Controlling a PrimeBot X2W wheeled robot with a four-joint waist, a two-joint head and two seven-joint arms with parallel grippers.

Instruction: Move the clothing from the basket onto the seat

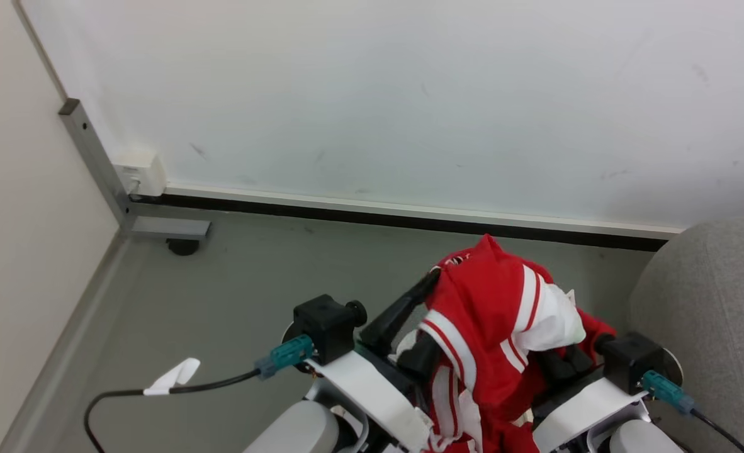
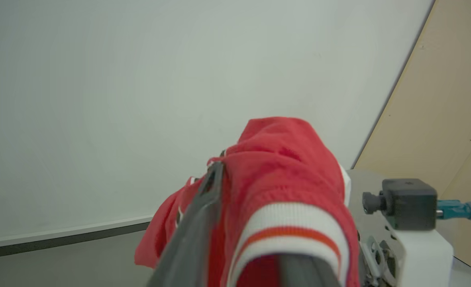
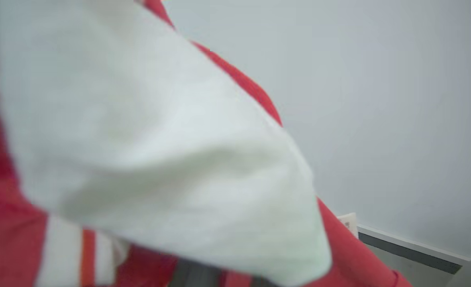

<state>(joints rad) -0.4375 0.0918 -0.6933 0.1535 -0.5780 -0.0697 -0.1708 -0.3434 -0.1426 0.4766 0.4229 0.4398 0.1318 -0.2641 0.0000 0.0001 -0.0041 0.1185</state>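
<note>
Swing the clothing [image 1: 485,314], draped over both grippers left of the seat [image 1: 705,314], slowly rightward, relying on the right gripper [image 1: 564,363], jaws closed, probably on a hidden fold, not on the left gripper [image 1: 419,314], jaws partly open under the cloth.

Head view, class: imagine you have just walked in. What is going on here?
The robot holds a bright red thin-fabric garment with white stripes above the grey floor, draped across both grippers. The left gripper pokes out from under it; the right gripper is shut beneath the cloth. The large light grey woven seat stands at the robot's right, and the garment is not yet on it.
</note>
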